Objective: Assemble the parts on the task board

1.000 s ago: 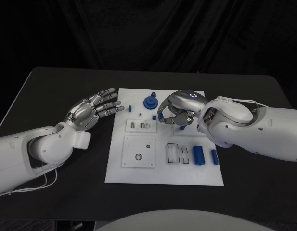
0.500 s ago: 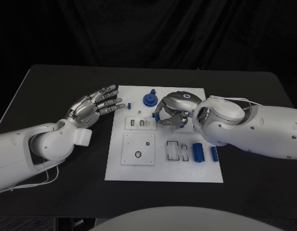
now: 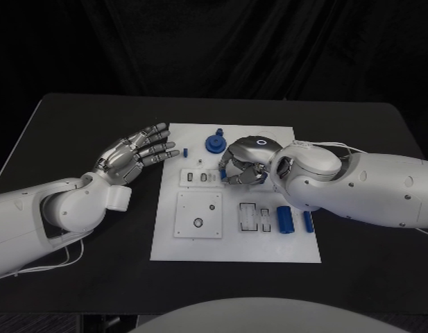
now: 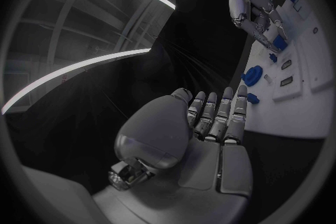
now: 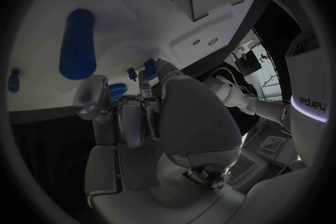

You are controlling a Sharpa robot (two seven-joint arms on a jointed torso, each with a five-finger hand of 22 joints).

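The right robot hand (image 3: 242,166) has been slid a bit leftward over the task board (image 3: 236,243), fingers curled around a small blue part (image 5: 150,67); the left robot hand (image 3: 134,154) is kept spread wide, unmoved.

right hand (image 3: 242,165) shifted left over task board (image 3: 236,243)

White task board (image 3: 236,250) on black table (image 3: 73,125). Blue parts: round gear (image 3: 215,144) at upper middle of the head view, cylinder (image 3: 286,221) lower right. Silver hands (image 3: 134,154), white arms (image 3: 374,191).
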